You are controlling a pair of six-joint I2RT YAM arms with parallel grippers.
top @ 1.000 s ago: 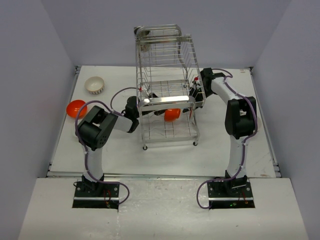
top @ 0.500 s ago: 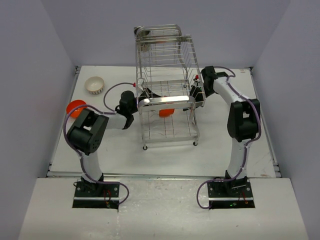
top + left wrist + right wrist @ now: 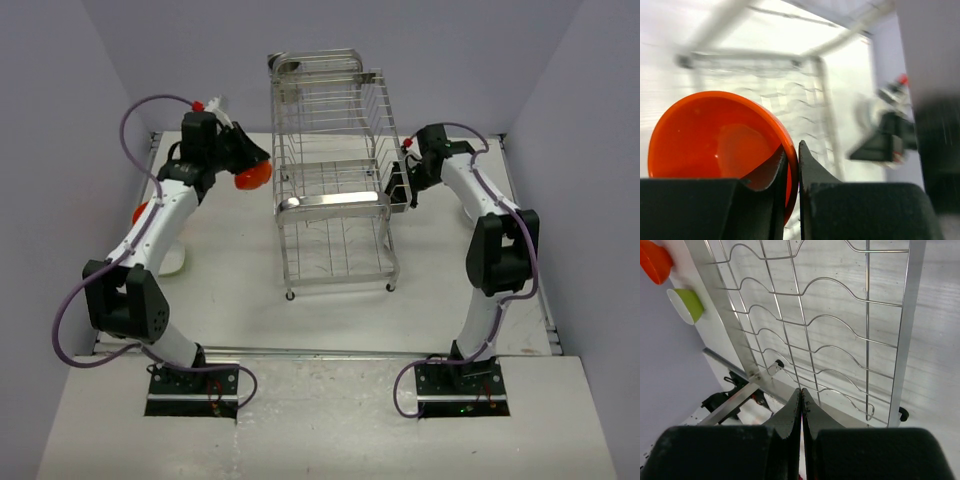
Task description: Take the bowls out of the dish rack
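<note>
My left gripper (image 3: 243, 168) is raised at the back left of the table, left of the dish rack (image 3: 332, 203). It is shut on the rim of a glossy orange bowl (image 3: 252, 177); in the left wrist view the fingers (image 3: 810, 172) pinch that bowl (image 3: 715, 140) on its right edge. A second orange bowl (image 3: 143, 213) lies on the table at the left, partly behind my left arm. No bowl shows in the rack. My right gripper (image 3: 403, 188) is shut and empty against the rack's right side; in the right wrist view (image 3: 801, 392) it faces the rack's wires (image 3: 840, 325).
Past the rack wires, the right wrist view shows an orange bowl (image 3: 654, 261) and a pale greenish-looking bowl (image 3: 686, 306) at the far left. Side walls enclose the table. My right arm (image 3: 882, 142) shows blurred in the left wrist view.
My left arm has drawn the orange bowl out of the rack's lower tier and swung it up and to the back left. My right gripper has stayed by the rack's right side.
</note>
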